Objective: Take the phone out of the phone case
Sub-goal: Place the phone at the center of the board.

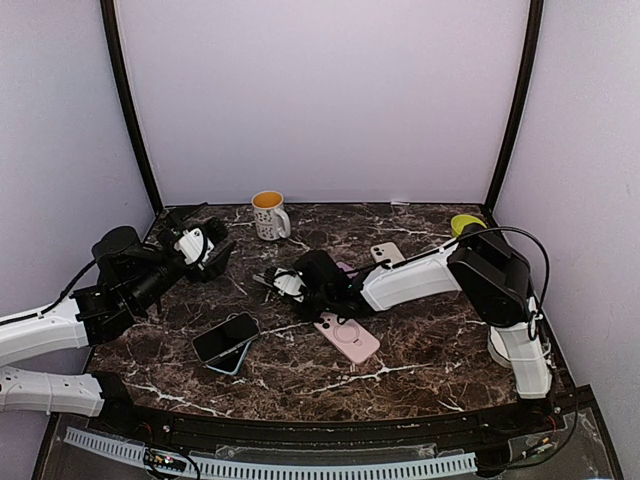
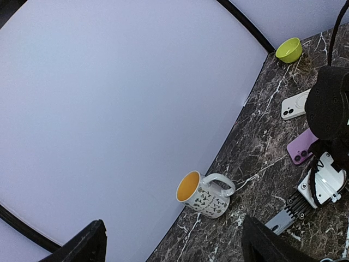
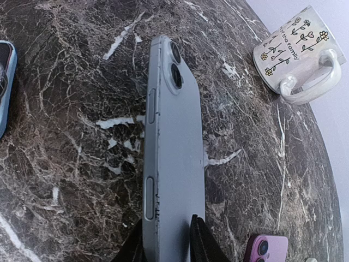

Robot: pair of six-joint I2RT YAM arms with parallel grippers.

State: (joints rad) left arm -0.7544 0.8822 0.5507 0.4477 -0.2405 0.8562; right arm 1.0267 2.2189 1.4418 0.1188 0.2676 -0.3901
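Above the marble table [image 1: 430,340], your right gripper [image 3: 168,237] clamps the grey-blue phone [image 3: 177,153], turned on its long edge; your left gripper [image 2: 174,248] hangs spread wide, facing the mug [image 2: 204,197].

Dark marble table [image 1: 420,350] with a mug [image 1: 268,215], green bowl [image 1: 462,223], pink phone case [image 1: 348,337], white phone [image 1: 387,254], purple phone [image 2: 301,147] and blue-edged phone [image 1: 225,338].
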